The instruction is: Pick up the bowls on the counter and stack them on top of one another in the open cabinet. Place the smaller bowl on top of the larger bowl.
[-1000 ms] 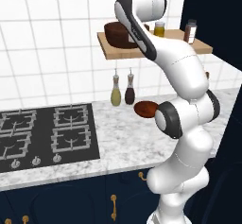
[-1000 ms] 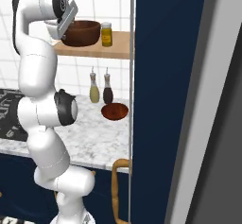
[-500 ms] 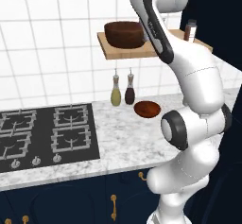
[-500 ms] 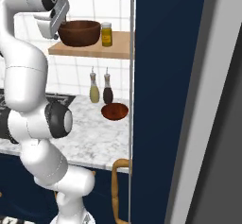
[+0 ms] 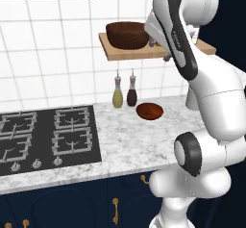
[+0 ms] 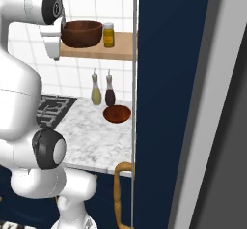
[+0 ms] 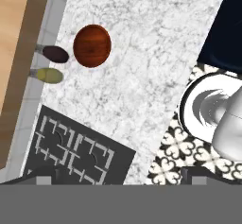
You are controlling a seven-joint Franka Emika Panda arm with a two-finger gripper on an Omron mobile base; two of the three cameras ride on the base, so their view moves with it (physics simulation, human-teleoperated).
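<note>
The larger bowl (image 5: 126,33) (image 6: 82,33), deep and dark brown, stands on the open cabinet's tan shelf board (image 5: 139,54) (image 6: 120,48). The smaller bowl (image 5: 149,110) (image 6: 117,113) (image 7: 92,46) rests upright on the marbled counter (image 5: 129,145) (image 7: 156,53), below the shelf and next to two bottles. My gripper (image 6: 51,54) (image 7: 118,175) hangs just in front of the shelf, beside the larger bowl and apart from it. It points straight down at the counter. Its fingertips (image 7: 45,173) stand wide apart, open, with nothing between them.
A yellow oil bottle (image 5: 117,95) and a dark bottle (image 5: 131,93) stand against the tiled wall. A jar (image 6: 109,35) stands on the shelf right of the larger bowl. The black gas hob (image 5: 43,135) takes the counter's left. A tall navy cabinet side (image 6: 169,102) closes the right.
My hand has drawn back from the larger bowl on the shelf and the arm has come down. Both bowls have stayed where they were.
</note>
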